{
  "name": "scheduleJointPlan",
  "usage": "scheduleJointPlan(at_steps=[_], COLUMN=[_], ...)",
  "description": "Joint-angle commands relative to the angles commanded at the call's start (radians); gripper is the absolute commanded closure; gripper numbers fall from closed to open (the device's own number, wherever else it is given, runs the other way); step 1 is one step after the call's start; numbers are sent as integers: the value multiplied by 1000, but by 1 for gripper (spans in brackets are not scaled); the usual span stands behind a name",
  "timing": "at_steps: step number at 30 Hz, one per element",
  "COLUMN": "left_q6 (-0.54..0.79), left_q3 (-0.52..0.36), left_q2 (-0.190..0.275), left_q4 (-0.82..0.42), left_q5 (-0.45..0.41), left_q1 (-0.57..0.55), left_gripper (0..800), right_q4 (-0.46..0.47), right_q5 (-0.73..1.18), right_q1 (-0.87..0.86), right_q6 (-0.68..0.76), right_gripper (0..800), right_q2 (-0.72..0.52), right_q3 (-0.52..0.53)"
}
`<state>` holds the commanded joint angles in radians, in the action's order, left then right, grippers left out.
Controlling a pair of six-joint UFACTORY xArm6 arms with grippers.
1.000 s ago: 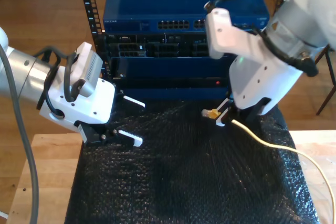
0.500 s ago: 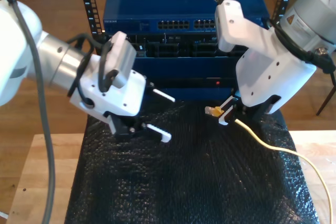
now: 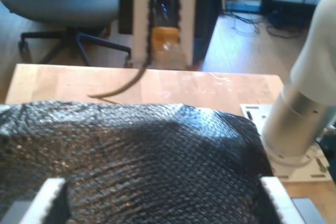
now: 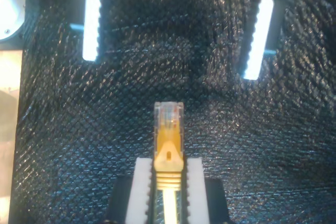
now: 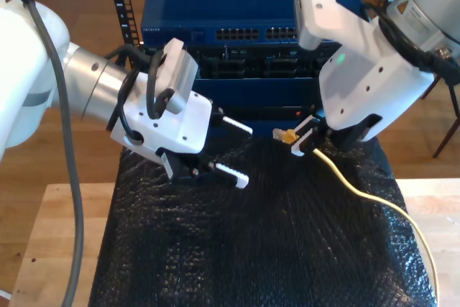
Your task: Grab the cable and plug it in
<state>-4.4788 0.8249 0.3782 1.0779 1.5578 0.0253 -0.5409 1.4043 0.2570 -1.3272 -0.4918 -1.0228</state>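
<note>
The yellow cable (image 5: 357, 190) runs across the black mat from the exterior view's right. My second gripper (image 5: 302, 145) is shut on it just behind its clear plug (image 5: 282, 134). In the second wrist view the plug (image 4: 168, 116) sticks out beyond the two white pads (image 4: 140, 179) of my second gripper (image 4: 168, 163), above the mat. My first gripper (image 5: 246, 154) hangs open at the exterior view's left of the plug, facing it, with nothing between its fingers. Its white fingers (image 4: 92, 17) stand wide apart, and my first gripper (image 3: 165, 203) looks over the mat.
A blue network switch (image 5: 251, 34) with rows of ports tops the rack behind the mat (image 5: 251, 249), with darker units below it. The mat covers a wooden table (image 5: 65, 249). An arm's base (image 3: 294, 129) stands at the table's edge. An office chair (image 3: 63, 3) stands on the floor beyond.
My first arm has swung toward the exterior view's middle and risen, closing on the plug. My second gripper has lifted the plug slightly toward the rack.
</note>
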Motion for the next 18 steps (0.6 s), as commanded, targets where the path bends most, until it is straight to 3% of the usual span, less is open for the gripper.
scheduleJointPlan(at_steps=[18], left_q6=[0], left_q3=[26], left_q2=[2], left_q4=[61], left_q5=[-3], left_q1=[0], left_gripper=[1], right_q4=[-3], right_q5=[0], right_q1=[-5], right_q6=[11], right_gripper=[797], right_q2=[15], right_q3=[-15])
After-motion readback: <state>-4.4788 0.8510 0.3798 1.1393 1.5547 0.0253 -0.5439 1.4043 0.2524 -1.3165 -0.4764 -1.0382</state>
